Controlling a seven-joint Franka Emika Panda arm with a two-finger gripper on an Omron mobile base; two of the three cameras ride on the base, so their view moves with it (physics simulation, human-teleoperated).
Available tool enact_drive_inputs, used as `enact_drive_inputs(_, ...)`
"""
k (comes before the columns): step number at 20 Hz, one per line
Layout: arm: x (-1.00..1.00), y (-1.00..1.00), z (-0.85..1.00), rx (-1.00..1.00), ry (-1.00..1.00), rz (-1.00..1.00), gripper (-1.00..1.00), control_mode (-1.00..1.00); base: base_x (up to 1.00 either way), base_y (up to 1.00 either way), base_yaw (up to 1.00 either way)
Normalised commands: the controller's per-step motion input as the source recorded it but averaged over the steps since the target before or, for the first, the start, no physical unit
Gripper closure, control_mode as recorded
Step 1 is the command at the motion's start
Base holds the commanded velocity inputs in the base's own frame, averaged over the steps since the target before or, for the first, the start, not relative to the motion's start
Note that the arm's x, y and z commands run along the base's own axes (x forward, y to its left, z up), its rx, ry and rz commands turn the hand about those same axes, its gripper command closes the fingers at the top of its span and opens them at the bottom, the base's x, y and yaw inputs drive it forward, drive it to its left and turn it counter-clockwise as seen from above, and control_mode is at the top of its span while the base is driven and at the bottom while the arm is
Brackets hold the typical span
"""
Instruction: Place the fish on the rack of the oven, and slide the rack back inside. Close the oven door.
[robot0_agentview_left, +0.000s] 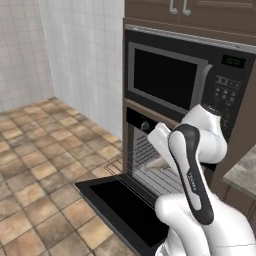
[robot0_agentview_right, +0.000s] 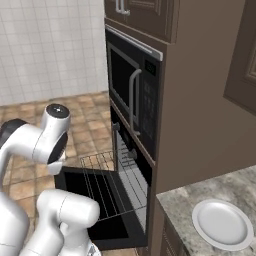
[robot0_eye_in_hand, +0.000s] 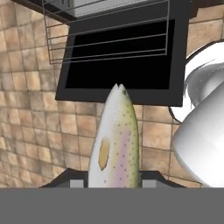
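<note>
One fish (robot0_eye_in_hand: 114, 140) clamped in the gripper (robot0_eye_in_hand: 113, 183); the oven's (robot0_agentview_left: 150, 150) pulled-out rack (robot0_eye_in_hand: 109, 33) sits bare.

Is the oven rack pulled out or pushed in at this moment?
Pulled out: the rack extends over the lowered oven door, and it is bare.

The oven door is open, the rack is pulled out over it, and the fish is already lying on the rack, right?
Not quite. The fish is not on the rack yet: the hand view shows it held between the gripper's fingers, above the floor tiles. The rest is right: the oven door is down and the rack is pulled out over it.
</note>
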Motion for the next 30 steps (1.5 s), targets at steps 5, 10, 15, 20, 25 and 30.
enact_drive_inputs(5, 0.35, 0.02, -0.42, -0.13, 0.14, 0.00, 1.00, -1.00, 0.00, 0.00, 0.00)
enact_drive_inputs(10, 0.49, 0.01, -0.43, -0.16, 0.12, -0.01, 1.00, -1.00, 0.00, 0.00, 0.00)
enact_drive_inputs(15, 0.41, 0.00, -0.47, -0.16, 0.03, -0.05, 1.00, -1.00, 0.00, 0.00, 0.00)
enact_drive_inputs(20, 0.40, 0.00, -0.55, -0.20, 0.00, -0.08, 1.00, -1.00, 0.00, 0.00, 0.00)
enact_drive_inputs(25, 0.31, -0.06, -0.34, -0.12, 0.00, -0.05, 1.00, -1.00, 0.00, 0.00, 0.00)
enact_drive_inputs(30, 0.21, -0.18, -0.11, -0.03, 0.00, -0.03, 1.00, -1.00, 0.00, 0.00, 0.00)
